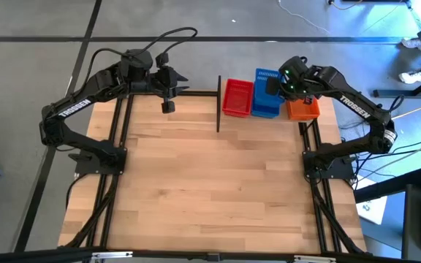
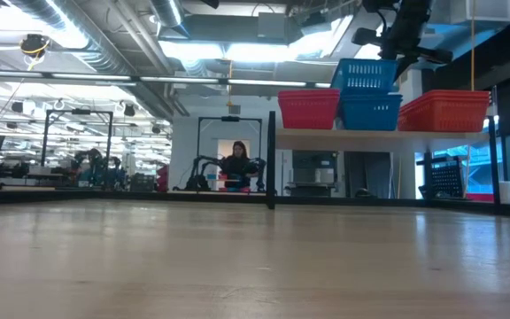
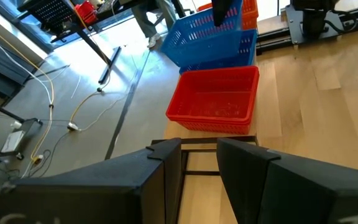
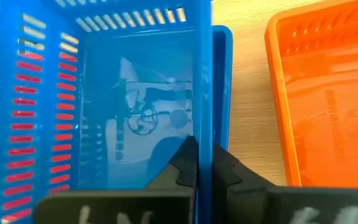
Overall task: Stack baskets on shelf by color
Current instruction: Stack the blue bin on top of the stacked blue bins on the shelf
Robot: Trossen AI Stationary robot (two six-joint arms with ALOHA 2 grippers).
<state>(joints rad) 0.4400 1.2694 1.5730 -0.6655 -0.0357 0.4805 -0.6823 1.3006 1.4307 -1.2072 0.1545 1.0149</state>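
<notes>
Baskets: two blue [image 2: 367, 95] stacked, red [image 2: 308, 108] and orange [image 2: 444, 111] counts unclear, on shelf [image 2: 379, 135].
Right gripper [image 4: 202, 163]: pinching upper blue wall.
Left gripper [image 1: 167, 106]: partly open, raised.

The only readable lettering is the white brand name "TROSSEN", printed along the forearm link of each robot arm in the high view. It appears on the dark left arm [image 1: 74, 108] and again on the dark right arm [image 1: 354, 104]. No other text, number or sign can be read on anything else.
</notes>
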